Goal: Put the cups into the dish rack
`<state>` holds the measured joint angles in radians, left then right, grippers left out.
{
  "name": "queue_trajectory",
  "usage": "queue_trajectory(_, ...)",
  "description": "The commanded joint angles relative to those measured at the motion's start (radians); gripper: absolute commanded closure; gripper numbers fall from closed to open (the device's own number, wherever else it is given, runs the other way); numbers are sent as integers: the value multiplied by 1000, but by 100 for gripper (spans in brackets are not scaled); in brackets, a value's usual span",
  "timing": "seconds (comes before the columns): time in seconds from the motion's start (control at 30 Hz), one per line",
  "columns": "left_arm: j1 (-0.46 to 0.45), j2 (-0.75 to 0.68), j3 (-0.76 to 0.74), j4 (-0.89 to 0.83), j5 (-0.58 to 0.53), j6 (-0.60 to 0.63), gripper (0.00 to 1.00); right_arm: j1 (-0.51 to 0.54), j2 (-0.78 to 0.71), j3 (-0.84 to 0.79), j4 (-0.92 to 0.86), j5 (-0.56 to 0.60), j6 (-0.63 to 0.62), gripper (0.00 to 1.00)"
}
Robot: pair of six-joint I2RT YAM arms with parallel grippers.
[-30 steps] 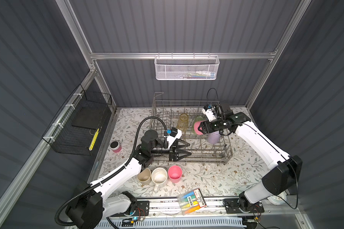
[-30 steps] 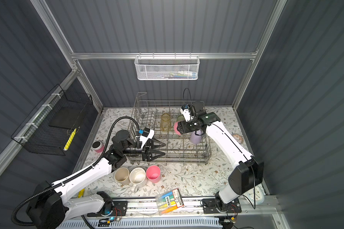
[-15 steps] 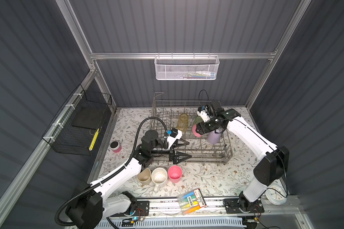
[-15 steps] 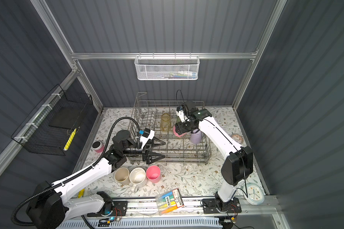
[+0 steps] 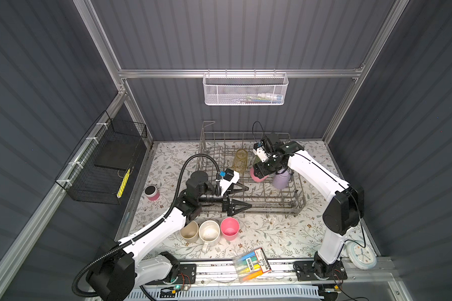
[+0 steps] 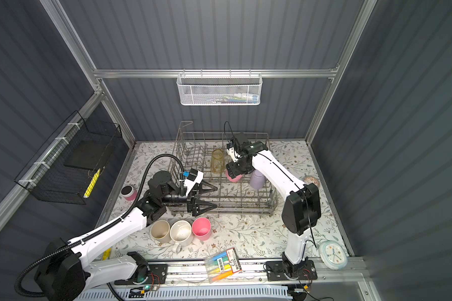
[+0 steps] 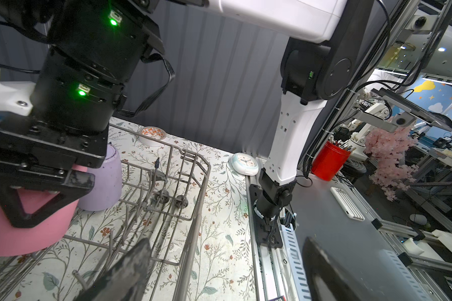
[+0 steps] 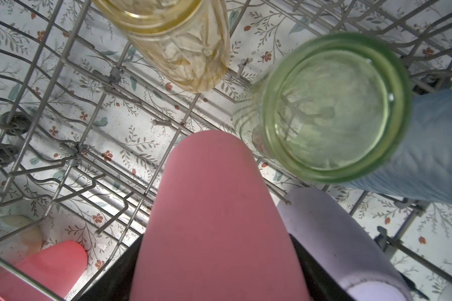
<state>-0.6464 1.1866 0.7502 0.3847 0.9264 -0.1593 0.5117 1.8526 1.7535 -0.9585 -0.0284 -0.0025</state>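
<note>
Pink plastic tumbler (image 5: 259, 176): we are seating it in the grey wire rack (image 5: 299, 194), right gripper (image 5: 264, 169) grasping; left gripper (image 5: 249, 197) spreading, empty.

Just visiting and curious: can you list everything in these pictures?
dish rack: one, grey wire, table's back middle
amber glass, green glass, blue tumbler, lilac cup: one each, in the rack
pink cup: one, in the rack, gripped
beige cup, cream mug, pink tumbler: one each, before the rack
pink pot: one, black top, table's left
tape roll: one, white-orange, right of rack
marker pack, clock: one each, front edge
mesh basket: one, white, back wall
wire basket: one, black, left wall
left gripper: black, open, empty, rack's front left
right gripper: black, closed on the pink cup
</note>
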Motion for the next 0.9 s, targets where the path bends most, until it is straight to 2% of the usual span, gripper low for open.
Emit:
queue_trajectory(0.0,-1,-17,-5,-10,9,26,10,10,21,36,-26,40,-10,41)
queue_trajectory(0.43,-1,-31,-12,-20,8,31,10,21,86,102,-38,120,-15,39)
queue_trajectory(0.87,0,-24,-8,-20,14,35,11,34,141,150,-76,103,-28,38)
